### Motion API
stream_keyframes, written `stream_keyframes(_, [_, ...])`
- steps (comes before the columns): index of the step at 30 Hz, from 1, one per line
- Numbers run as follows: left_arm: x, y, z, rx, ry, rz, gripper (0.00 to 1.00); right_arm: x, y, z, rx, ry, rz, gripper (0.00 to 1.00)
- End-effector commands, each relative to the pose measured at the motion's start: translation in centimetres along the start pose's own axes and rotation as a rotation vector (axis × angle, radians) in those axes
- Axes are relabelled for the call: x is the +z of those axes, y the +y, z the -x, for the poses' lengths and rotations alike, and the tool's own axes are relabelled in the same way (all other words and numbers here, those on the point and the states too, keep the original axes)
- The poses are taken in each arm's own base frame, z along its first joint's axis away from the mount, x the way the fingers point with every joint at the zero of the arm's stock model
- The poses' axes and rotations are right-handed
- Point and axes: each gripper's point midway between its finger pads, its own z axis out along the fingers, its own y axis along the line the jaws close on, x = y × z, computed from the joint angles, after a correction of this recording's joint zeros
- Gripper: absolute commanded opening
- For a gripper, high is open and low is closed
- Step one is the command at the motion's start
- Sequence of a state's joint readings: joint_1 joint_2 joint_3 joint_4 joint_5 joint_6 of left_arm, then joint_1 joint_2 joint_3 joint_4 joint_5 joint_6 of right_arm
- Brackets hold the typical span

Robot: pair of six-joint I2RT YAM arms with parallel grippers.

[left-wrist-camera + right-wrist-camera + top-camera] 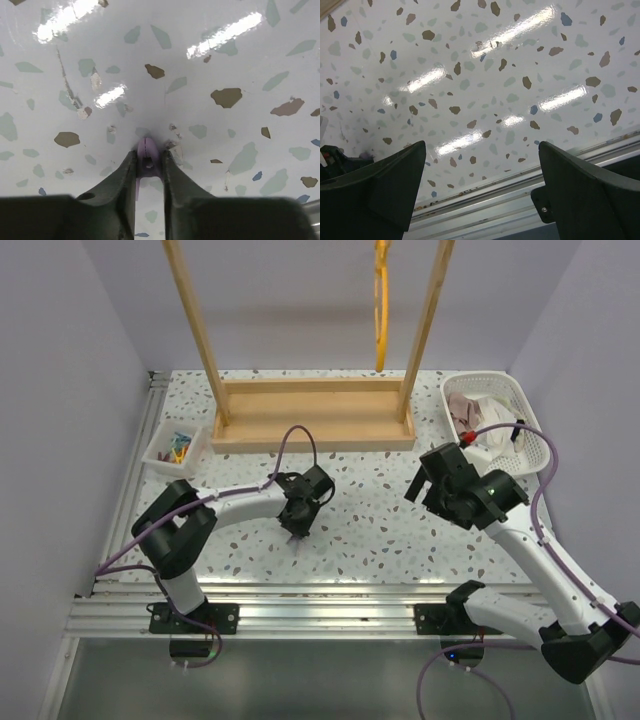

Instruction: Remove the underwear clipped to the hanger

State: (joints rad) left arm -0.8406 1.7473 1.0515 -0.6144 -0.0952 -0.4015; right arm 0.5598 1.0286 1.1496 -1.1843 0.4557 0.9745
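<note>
The yellow-orange hanger [381,302] hangs edge-on from the top of the wooden rack, with nothing clipped to it in view. The underwear is not to be seen on it. My left gripper [298,534] points down at the table in front of the rack; in the left wrist view it [148,159] is shut on a small purple clothes peg [145,150] whose tip touches the tabletop. My right gripper [428,478] hovers over the table to the right; in the right wrist view it [482,152] is open and empty.
The tall wooden rack [312,412] stands at the back centre. A white slotted basket [482,379] holding pinkish-white cloths is at the back right. A small white tray [160,456] of coloured pegs is at the left. The metal rail [520,200] runs along the near edge.
</note>
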Motion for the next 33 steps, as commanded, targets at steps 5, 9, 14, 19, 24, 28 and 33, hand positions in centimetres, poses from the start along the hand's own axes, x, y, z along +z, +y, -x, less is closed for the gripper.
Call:
stream_keyframes(5, [2.0, 0.9, -2.2, -0.024, 0.048, 0.088, 0.00, -0.1, -1.3, 0.6, 0.007, -0.043, -0.034, 0.98])
stream_keyframes(9, [-3.2, 4.7, 2.7, -0.098, -0.076, 0.182, 0.00, -0.2, -1.3, 0.8, 0.005, -0.047, -0.029, 0.98])
stream_keyframes(14, [-13.5, 16.1, 11.8, -0.408, -0.397, 0.092, 0.00, 0.2, -0.4, 0.4, -0.021, -0.030, 0.005, 0.98])
stream_keyframes(19, [-18.6, 29.7, 13.1, -0.665, -0.484, 0.212, 0.00, 1.0, 1.7, -0.3, -0.082, 0.014, 0.086, 0.98])
stream_keyframes(24, [-19.2, 38.1, 13.1, -0.835, -0.565, 0.323, 0.00, 1.4, 2.9, -0.2, -0.124, 0.027, 0.121, 0.98])
stream_keyframes(28, [-17.1, 41.5, 13.4, -0.879, -0.522, 0.347, 0.00, 1.7, 2.8, -0.2, -0.156, 0.031, 0.115, 0.98])
stream_keyframes(33, [-13.7, 43.1, 12.0, -0.909, -0.451, 0.398, 0.00, 2.0, 2.8, -0.5, -0.168, 0.041, 0.121, 0.98])
